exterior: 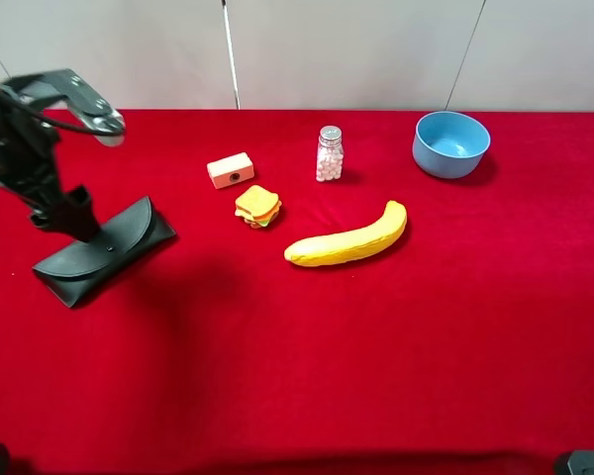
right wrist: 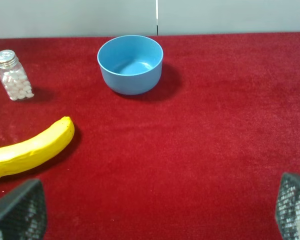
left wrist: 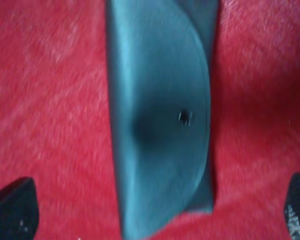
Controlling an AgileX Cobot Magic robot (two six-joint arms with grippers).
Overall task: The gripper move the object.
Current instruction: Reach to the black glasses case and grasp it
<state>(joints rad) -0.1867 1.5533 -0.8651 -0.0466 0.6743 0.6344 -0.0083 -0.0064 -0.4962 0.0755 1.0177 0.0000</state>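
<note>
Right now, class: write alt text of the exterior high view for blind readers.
A robot's black pincer hangs over a black glasses case at the left of a red table. A banana, toy sandwich, small box, bottle and blue bowl lie further right.

The high camera overlooks the whole table (exterior: 396,376), sharing the case (left wrist: 157,125) with the close, downward left wrist view and the bowl (right wrist: 130,63) ahead with the right one.
</note>
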